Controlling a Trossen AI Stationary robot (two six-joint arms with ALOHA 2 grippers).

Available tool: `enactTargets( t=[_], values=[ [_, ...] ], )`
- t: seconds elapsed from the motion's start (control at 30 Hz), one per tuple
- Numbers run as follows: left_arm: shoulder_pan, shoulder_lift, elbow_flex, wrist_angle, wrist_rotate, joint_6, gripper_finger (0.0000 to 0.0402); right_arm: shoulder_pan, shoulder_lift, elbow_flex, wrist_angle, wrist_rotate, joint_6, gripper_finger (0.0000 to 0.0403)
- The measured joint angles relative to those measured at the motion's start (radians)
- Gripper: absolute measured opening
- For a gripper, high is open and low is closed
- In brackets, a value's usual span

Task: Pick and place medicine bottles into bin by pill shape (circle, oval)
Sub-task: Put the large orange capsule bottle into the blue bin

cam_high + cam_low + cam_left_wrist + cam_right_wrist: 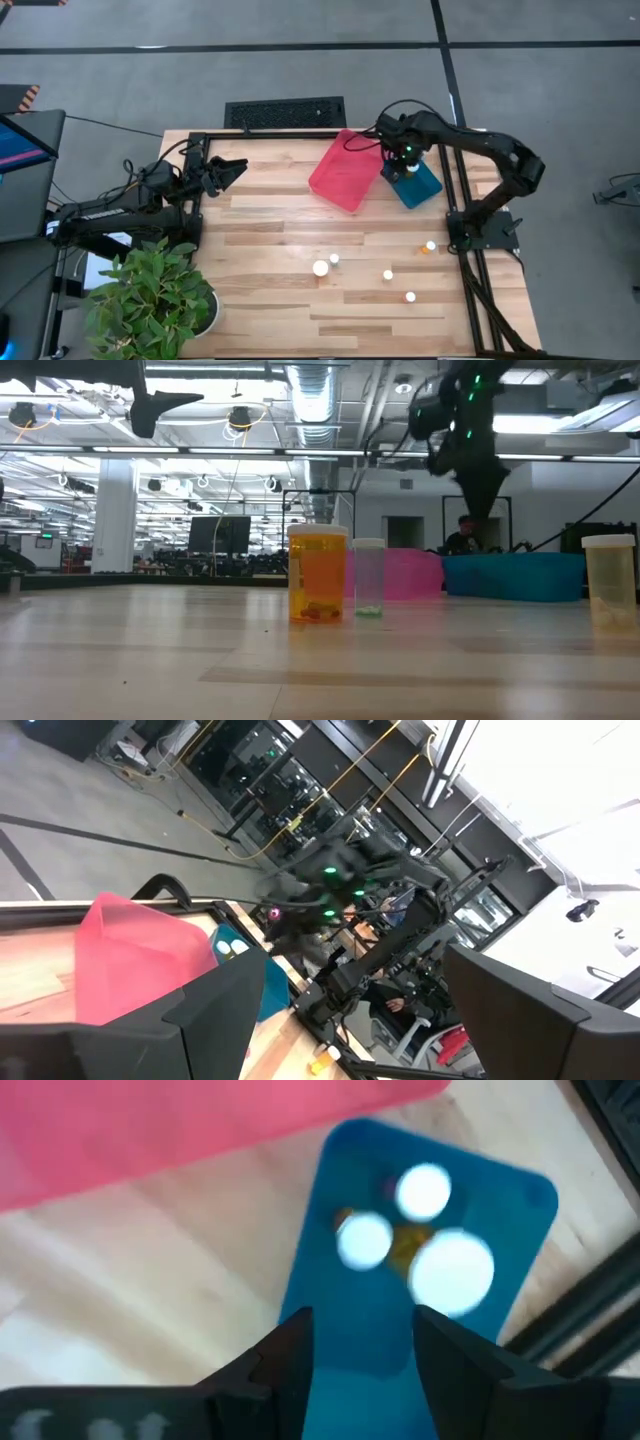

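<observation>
Nearest bottle (318,574): orange, upright, near table edge.
Right gripper (362,1342): you hover over blue bin (421,187), fingers parted, empty.
Remaining bottles (388,274): near side; right arm closer.

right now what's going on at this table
The robot is sorting small medicine bottles into bins. The right pincer hangs open and empty over the blue bin, which already holds three bottles. The pink bin sits beside it. Five bottles stand on the table unsorted. The left pincer waits at the table's left edge.
</observation>
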Motion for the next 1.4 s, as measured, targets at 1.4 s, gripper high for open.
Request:
enactTargets(
  t=[1.4],
  values=[
    [-0.001,0.000,0.000,-0.004,0.149,0.021,0.0300,0.707,0.334,0.353,0.467,-0.163,-0.151,0.0311]
  ],
)
